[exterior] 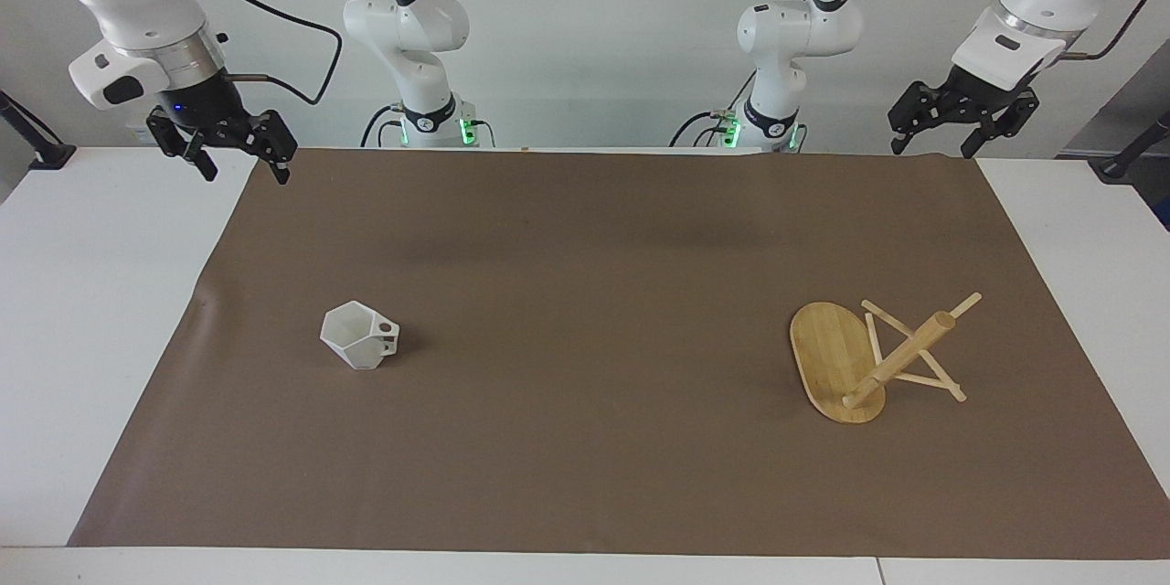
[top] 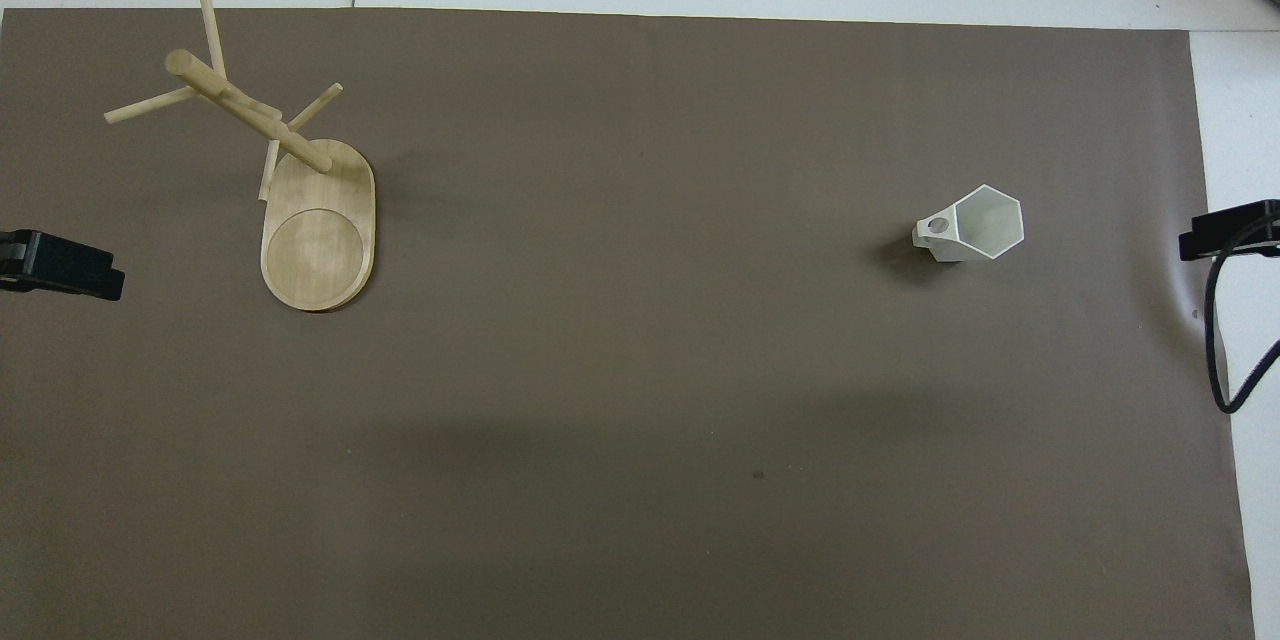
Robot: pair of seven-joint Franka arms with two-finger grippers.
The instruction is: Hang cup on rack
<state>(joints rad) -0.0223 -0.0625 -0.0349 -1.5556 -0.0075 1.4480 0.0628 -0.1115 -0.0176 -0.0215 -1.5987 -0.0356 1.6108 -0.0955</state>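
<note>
Cup (exterior: 359, 346) upright on brown mat (exterior: 585, 292), toward right arm's end of worktop; rack (exterior: 873, 356) standing well apart, toward left arm's end. Likely light, rigid, smooth, chippable. Best taken across faceted walls, handle hole kept free. Right gripper (exterior: 238, 157) and left gripper (exterior: 946, 132) raised, jaws wide, empty.
</note>
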